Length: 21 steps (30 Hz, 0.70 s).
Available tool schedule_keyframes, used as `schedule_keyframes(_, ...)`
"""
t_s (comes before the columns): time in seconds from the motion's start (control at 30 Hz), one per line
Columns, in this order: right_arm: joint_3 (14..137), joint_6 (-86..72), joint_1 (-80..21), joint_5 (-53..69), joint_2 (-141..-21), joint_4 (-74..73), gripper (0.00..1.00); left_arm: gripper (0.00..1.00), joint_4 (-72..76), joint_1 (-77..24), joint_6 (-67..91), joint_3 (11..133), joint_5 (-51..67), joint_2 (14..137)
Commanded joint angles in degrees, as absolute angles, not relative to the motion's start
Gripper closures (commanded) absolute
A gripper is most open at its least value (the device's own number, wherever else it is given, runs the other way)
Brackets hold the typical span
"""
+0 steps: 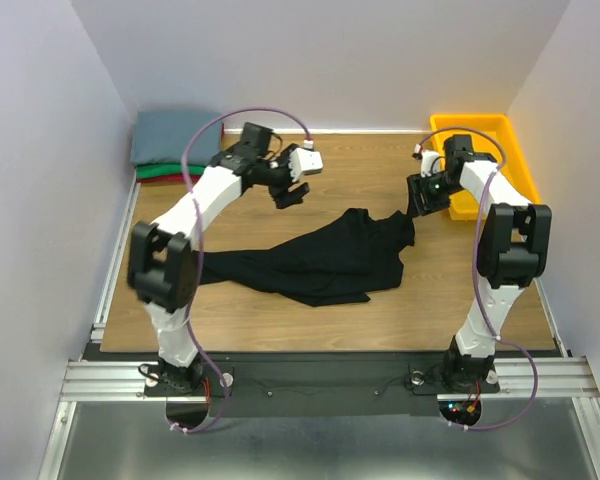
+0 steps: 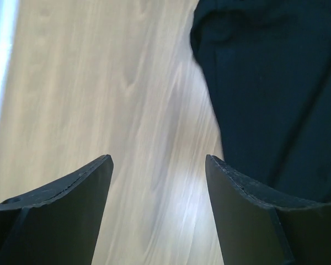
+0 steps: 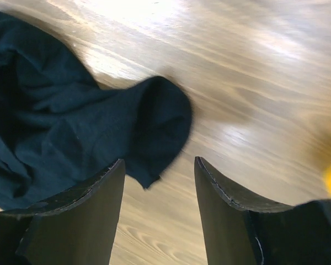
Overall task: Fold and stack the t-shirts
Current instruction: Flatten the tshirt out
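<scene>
A large black t-shirt (image 1: 320, 260) lies crumpled across the middle of the wooden table. A folded slate grey-blue tee (image 1: 170, 135) sits on top of green and red folded ones (image 1: 160, 174) at the back left corner. My left gripper (image 1: 288, 195) is open and empty, above the table just left of the shirt's upper edge (image 2: 276, 94). My right gripper (image 1: 420, 205) is open and empty, beside the shirt's right tip (image 3: 154, 127); nothing is between its jaws.
A yellow plastic bin (image 1: 500, 135) stands at the back right, close behind the right arm. White walls close in on three sides. A metal rail runs along the table's left edge (image 1: 115, 250).
</scene>
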<state>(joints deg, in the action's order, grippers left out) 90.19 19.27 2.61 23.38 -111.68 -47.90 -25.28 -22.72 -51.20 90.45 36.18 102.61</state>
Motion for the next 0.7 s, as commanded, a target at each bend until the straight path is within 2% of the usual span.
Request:
schedule_keyframes(0.0, 93.43, 16.0, 1.93, 30.22, -113.46, -46.67, 0.41, 0.25, -21.1, -25.39, -41.06, 96.32, 39.99, 111.78)
schedule_keyframes(0.1, 92.99, 15.21, 1.93, 32.25, -114.26, -46.67, 0.42, 0.29, -21.01, -28.03, -40.69, 99.22, 41.13, 116.09)
schedule_keyframes(0.67, 89.39, 13.71, 1.93, 37.09, -115.57, -46.32, 0.52, 0.33, -16.26, -33.75, -36.83, 104.58, 47.46, 127.0)
